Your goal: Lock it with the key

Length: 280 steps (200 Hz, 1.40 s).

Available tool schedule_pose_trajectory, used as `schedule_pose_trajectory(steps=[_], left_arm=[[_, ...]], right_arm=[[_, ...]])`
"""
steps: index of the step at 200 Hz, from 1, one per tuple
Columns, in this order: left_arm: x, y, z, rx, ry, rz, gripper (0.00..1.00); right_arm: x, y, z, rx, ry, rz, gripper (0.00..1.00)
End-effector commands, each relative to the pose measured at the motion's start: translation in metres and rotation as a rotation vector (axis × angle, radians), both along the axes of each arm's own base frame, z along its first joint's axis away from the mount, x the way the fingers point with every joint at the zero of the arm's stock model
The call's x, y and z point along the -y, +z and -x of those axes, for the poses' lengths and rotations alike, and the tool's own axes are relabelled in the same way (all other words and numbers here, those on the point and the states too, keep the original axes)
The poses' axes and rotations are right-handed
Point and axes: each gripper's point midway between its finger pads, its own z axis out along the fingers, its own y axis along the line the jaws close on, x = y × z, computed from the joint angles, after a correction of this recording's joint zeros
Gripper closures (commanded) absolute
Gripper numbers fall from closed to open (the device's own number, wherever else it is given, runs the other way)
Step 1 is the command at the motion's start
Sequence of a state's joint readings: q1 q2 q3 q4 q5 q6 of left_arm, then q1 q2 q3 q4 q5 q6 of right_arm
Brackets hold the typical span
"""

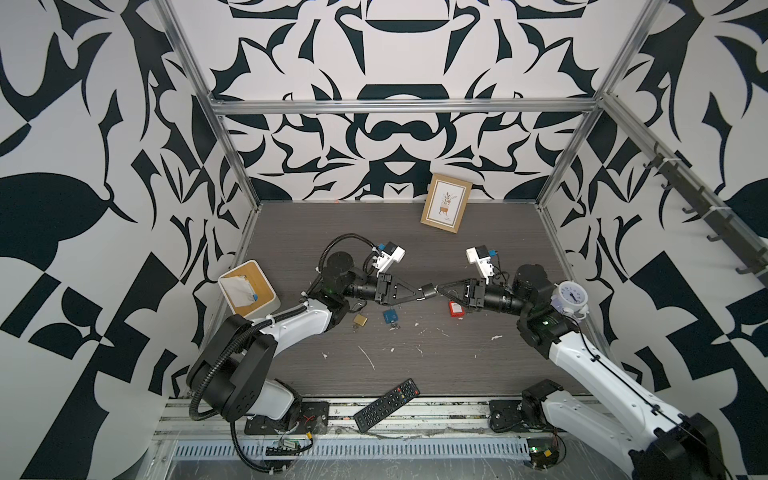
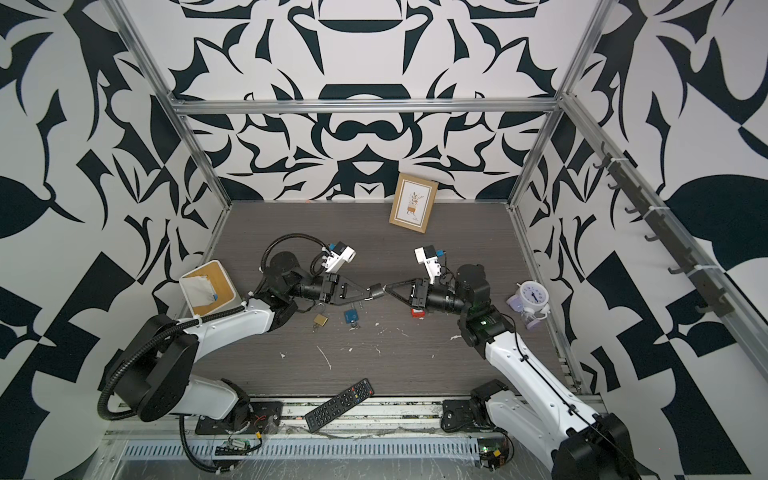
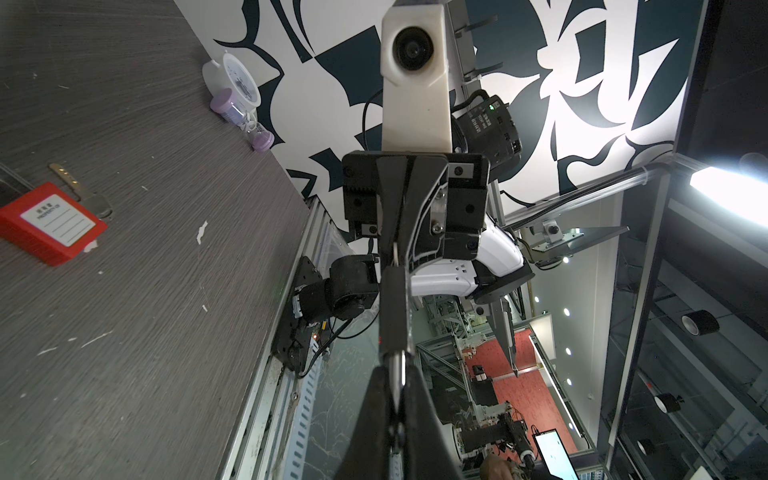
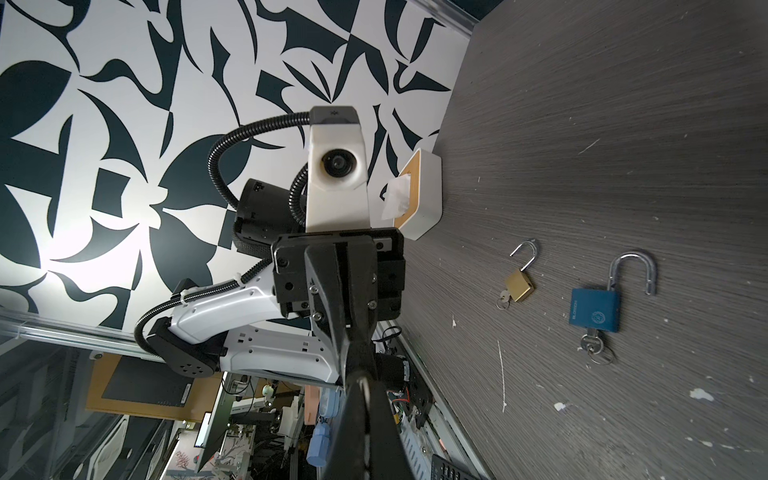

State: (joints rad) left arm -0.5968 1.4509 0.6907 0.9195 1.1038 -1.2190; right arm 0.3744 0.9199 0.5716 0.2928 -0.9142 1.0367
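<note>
A black padlock [image 1: 428, 289] [image 2: 376, 289] hangs in mid-air above the middle of the table, between my two grippers. My left gripper [image 1: 419, 295] [image 3: 395, 386] is shut on its silver shackle [image 3: 399, 361]. The dark lock body [image 3: 395, 307] points away from it toward the right arm. My right gripper [image 1: 439, 289] [image 4: 361, 380] meets the lock's other end. It is shut on a thin silver key [image 4: 365, 384], which shows only as a sliver between the fingertips. The keyhole is hidden.
On the table below lie a red padlock [image 1: 456, 308] with a key, a blue padlock [image 4: 594, 309] and a small brass padlock [image 4: 520, 284], both with open shackles. A tissue box [image 1: 248, 289], picture frame [image 1: 446, 203], clock [image 1: 572, 296] and remote [image 1: 386, 405] stand around the edges.
</note>
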Motion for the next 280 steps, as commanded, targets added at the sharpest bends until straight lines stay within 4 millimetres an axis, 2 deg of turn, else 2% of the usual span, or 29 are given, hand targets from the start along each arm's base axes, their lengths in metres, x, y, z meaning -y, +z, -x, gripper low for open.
schedule_pose_trajectory(steps=[1,41,54,64,81,108,126,169,210,231,269,272,280], left_arm=[[-0.007,-0.005,-0.003,0.005,0.011,-0.001,1.00],[-0.018,-0.006,-0.011,-0.004,0.056,-0.009,1.00],[-0.019,-0.005,-0.011,0.001,0.059,-0.011,1.00],[-0.019,-0.005,-0.011,0.003,0.062,-0.018,1.00],[-0.019,-0.008,-0.012,0.005,0.076,-0.036,1.00],[-0.021,-0.014,-0.017,0.005,0.122,-0.068,1.00],[-0.021,-0.013,-0.020,0.009,0.136,-0.074,1.00],[-0.022,-0.016,-0.020,0.008,0.152,-0.091,1.00],[-0.025,-0.018,-0.019,0.010,0.171,-0.098,1.00],[-0.026,-0.017,-0.017,0.010,0.171,-0.098,1.00],[-0.029,-0.024,-0.013,0.004,0.172,-0.130,1.00],[-0.031,-0.016,-0.010,0.027,0.177,-0.115,1.00],[-0.032,-0.015,-0.008,0.031,0.178,-0.117,1.00]], right_arm=[[0.006,0.022,-0.010,0.084,-0.051,-0.003,1.00],[0.026,0.014,-0.026,0.046,-0.151,-0.005,1.00],[0.027,0.010,-0.028,0.036,-0.154,0.000,1.00],[0.026,-0.003,-0.033,-0.010,-0.157,0.027,1.00],[0.029,-0.038,-0.043,-0.100,-0.198,0.091,1.00],[0.048,-0.092,-0.066,-0.261,-0.398,0.143,1.00],[0.056,-0.109,-0.073,-0.297,-0.537,0.144,1.00],[0.086,-0.116,-0.067,-0.284,-0.813,0.256,1.00],[0.067,-0.130,-0.054,-0.267,-0.932,0.421,1.00],[0.050,-0.140,-0.054,-0.277,-0.954,0.423,1.00],[0.039,-0.157,-0.061,-0.296,-1.037,0.480,1.00],[0.038,-0.159,-0.062,-0.299,-1.042,0.483,1.00],[0.034,-0.162,-0.065,-0.294,-1.036,0.488,1.00]])
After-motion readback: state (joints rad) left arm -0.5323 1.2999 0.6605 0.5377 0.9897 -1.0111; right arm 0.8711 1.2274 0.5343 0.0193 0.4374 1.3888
